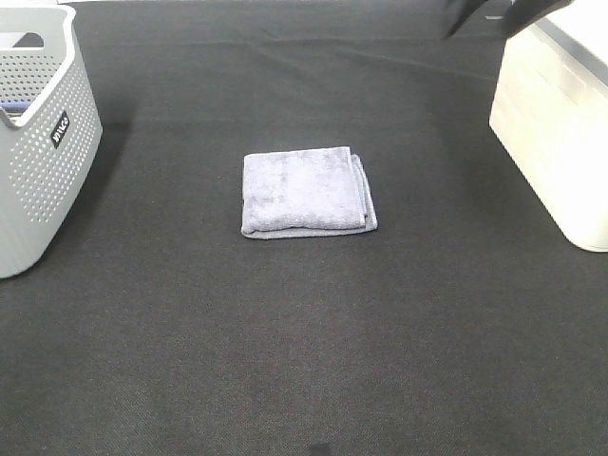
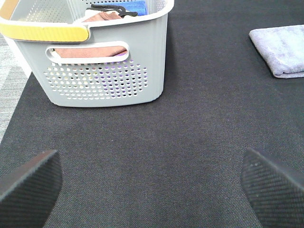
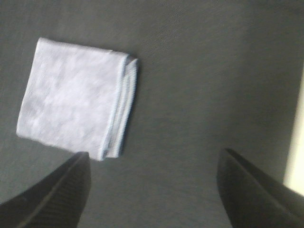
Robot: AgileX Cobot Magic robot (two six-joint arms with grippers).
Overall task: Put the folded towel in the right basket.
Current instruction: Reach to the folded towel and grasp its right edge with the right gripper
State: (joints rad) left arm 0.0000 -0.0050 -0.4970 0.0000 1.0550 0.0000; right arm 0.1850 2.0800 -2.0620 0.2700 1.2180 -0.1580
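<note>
The folded grey-lilac towel lies flat on the black cloth in the middle of the table. It also shows in the right wrist view and at the edge of the left wrist view. The right basket is white and stands at the right edge. My right gripper is open and empty, held high above the cloth between the towel and the right basket; a dark part of its arm shows at the top right. My left gripper is open and empty, low over the cloth near the left basket.
A grey perforated basket stands at the left edge, and the left wrist view shows it holding folded cloths and a dark object. A pale strip at the edge of the right wrist view is likely the right basket's wall.
</note>
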